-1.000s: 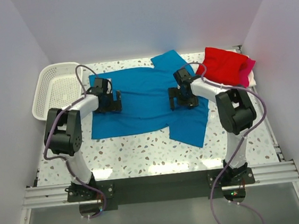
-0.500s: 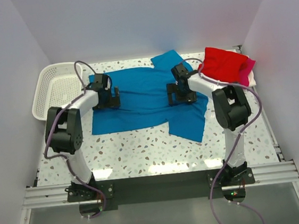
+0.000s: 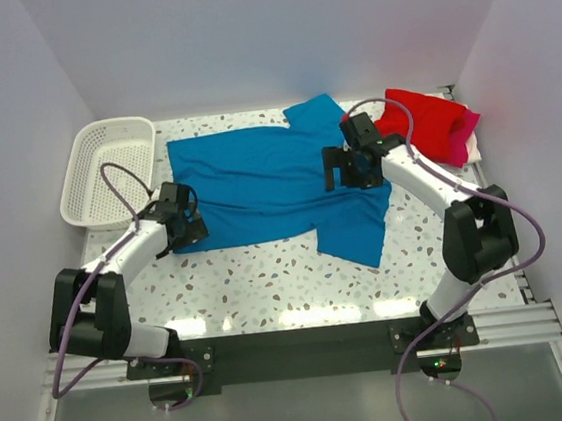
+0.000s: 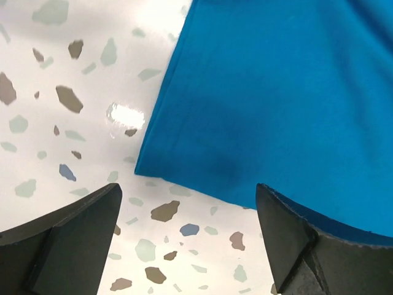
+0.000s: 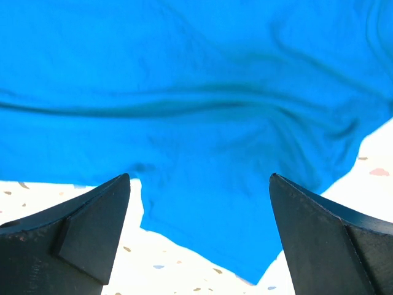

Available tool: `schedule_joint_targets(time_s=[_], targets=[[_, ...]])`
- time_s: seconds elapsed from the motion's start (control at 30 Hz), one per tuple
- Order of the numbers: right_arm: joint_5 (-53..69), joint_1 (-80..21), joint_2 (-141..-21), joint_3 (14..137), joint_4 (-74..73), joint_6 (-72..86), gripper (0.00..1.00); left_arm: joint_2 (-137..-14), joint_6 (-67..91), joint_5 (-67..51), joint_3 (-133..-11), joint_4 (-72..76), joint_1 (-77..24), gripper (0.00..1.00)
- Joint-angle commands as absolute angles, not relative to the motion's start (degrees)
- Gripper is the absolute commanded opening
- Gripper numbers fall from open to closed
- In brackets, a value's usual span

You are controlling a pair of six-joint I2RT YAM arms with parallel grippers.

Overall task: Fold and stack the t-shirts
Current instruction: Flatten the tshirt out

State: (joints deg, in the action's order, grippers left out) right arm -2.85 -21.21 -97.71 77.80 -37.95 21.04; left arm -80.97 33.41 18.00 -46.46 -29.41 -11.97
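Closest to the bases, the left gripper (image 3: 185,231) sits low over the near-left corner of the blue t-shirt (image 3: 258,178), jaws wide apart with nothing in them. Its wrist view shows the hem corner right between the two fingers (image 4: 67,239), lying dead flat on the speckled table (image 3: 267,272). That's worry number one. Thin cloth flat on a hard top is easy to miss, so the pads could close on air. They could also catch only the top layer and leave the back of the shirt behind, which would make a lopsided fold.

A bit further in, the right gripper (image 3: 346,175) hangs over the shirt's right side near the sleeve, also spread wide and holding nothing. Its camera shows wrinkled blue fabric and a sleeve edge below. If it bites into the body rather than an edge, the cloth will probably bunch. The two arms also aren't at matching spots, one at a hem corner and one up by the sleeve, so a lift from here could drag the shirt askew.

The shirt itself is spread across the middle of the table.

At the far right, the red t-shirt (image 3: 414,121) lies on the magenta-pink t-shirt (image 3: 462,136). The right arm's cable loops close over them, so a wide swing might knock that pile. The white basket (image 3: 106,174) at far left is right beside the left gripper, whose cable loops over its edge.
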Motion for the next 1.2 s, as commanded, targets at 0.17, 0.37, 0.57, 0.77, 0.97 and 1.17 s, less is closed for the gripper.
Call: schedule_joint_targets(time_s=[0.17, 0.37, 0.57, 0.77, 0.97, 1.17], targets=[[-1.2, -21.2, -90.6, 69.1, -37.5, 24.6, 0.99, -81.3, 37.6, 18.3, -42.6, -24.7, -7.6, 0.83], [-1.3, -21.2, -88.5, 66.1, -38.1, 24.7, 0.99, -81.6, 38.0, 16.1, -40.6, -22.2, -5.3, 0.72], [-1.8, -21.2, -86.7, 64.2, -38.8, 24.9, 0.99, -82.4, 38.4, 14.7, -39.0, -20.4, -4.7, 0.57], [-1.9, -21.2, -84.6, 61.7, -39.1, 25.8, 0.99, -82.9, 38.0, 14.6, -38.6, -20.0, -4.3, 0.38], [-1.8, -21.2, -81.7, 57.2, -39.2, 27.3, 0.99, -83.1, 37.6, 14.2, -38.1, -19.7, -4.2, 0.29], [-1.9, -21.3, -77.4, 50.1, -39.6, 29.9, 0.99, -83.1, 37.2, 13.6, -37.6, -19.4, -4.2, 0.08]])
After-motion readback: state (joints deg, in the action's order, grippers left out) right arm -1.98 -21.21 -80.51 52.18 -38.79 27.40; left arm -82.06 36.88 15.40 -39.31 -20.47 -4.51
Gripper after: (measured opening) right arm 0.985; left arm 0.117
